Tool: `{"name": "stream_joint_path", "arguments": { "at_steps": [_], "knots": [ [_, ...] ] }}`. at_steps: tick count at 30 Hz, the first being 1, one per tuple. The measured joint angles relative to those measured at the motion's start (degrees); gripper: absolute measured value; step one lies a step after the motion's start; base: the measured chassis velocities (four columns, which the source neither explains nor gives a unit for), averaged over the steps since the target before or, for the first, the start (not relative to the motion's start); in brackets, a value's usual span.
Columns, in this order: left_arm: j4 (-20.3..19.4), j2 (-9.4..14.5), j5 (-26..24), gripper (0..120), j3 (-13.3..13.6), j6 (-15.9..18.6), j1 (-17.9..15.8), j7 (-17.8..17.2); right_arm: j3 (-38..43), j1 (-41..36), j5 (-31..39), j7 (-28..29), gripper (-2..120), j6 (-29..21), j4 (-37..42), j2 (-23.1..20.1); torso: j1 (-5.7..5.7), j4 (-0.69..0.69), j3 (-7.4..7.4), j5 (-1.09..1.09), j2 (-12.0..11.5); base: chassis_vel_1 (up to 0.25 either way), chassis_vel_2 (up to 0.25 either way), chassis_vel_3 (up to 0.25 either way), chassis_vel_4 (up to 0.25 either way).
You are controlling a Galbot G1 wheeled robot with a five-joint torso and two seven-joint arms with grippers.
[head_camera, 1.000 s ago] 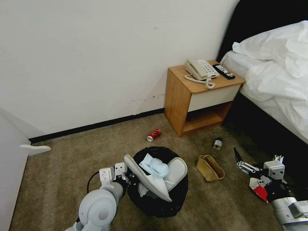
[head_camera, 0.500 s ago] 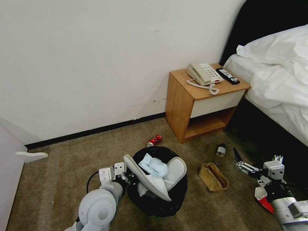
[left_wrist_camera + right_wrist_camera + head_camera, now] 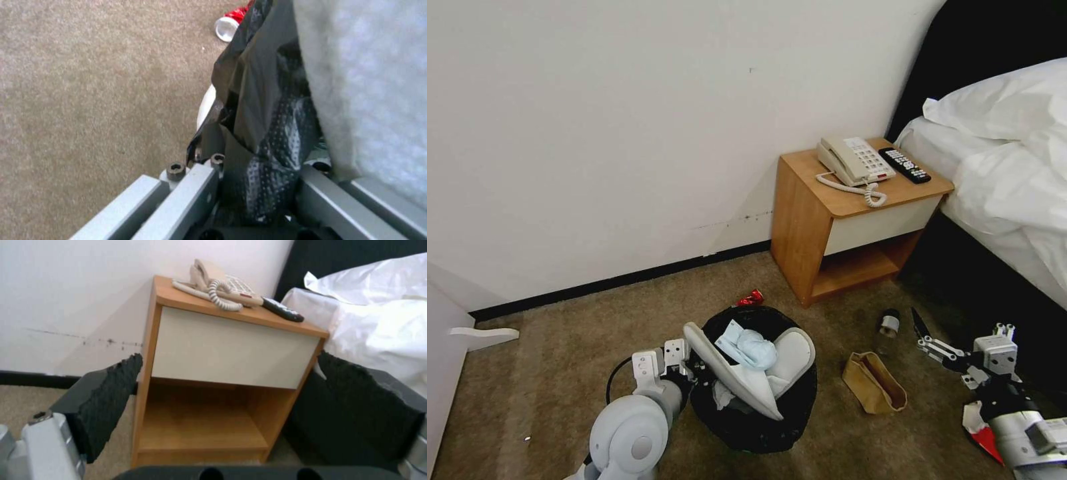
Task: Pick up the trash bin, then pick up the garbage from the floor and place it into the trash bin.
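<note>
The trash bin (image 3: 760, 413), lined with a black bag, is held up before me and moves along with me. My left gripper (image 3: 690, 365) is shut on its near-left rim; the left wrist view has the fingers (image 3: 191, 190) clamped over the black bag (image 3: 258, 110). Two white slippers (image 3: 740, 380) and a light-blue mask (image 3: 747, 347) stick out of the bin. A red can (image 3: 752, 298) lies just behind it. A small bottle (image 3: 887, 325) and a brown paper bag (image 3: 874, 383) lie to the right. My right gripper (image 3: 924, 333) hovers open beside them, above a red packet (image 3: 984, 433).
A wooden nightstand (image 3: 854, 227) with a phone (image 3: 854, 160) and a remote (image 3: 904, 165) stands against the wall, in front of the right gripper's open fingers (image 3: 111, 400). The bed (image 3: 1014, 167) fills the right side. A white door edge (image 3: 447, 353) is at the left.
The room around the bin has shifted, so the camera has moved. The can is now partly hidden behind the bin. Both arms keep their pose, and the left grip on the rim is unchanged.
</note>
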Motion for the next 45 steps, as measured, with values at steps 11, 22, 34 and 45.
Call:
{"name": "stream_joint_path", "arguments": {
  "at_steps": [11,22,34,45],
  "knots": [
    [-0.4,0.1,0.7,0,-0.1,0.0,0.6,0.7,-0.1,-0.5,-0.2,0.0,100,0.2,0.4,0.1,0.0,-0.01,0.0,0.0,0.0,-0.071,0.068,0.07,-0.072],
    [-0.3,0.2,2.3,0,-0.1,0.0,1.2,2.2,-0.3,-0.7,-0.2,0.4,100,1.5,-0.5,0.1,0.0,-0.01,0.0,0.0,0.0,-0.021,0.022,0.021,-0.022],
    [0.4,-0.4,2.4,0,-0.2,-0.1,0.7,3.0,0.0,-0.8,-1.8,0.3,100,2.8,-3.2,0.9,0.0,0.0,0.0,0.0,0.0,0.0,0.0,0.0,0.0],
    [0.9,-1.0,3.7,0,-0.3,-0.3,0.1,4.5,0.0,-1.1,-3.9,0.2,100,4.9,-8.4,1.7,0.0,-0.01,0.0,0.0,0.0,0.0,0.0,0.0,0.0]
  ]
}}
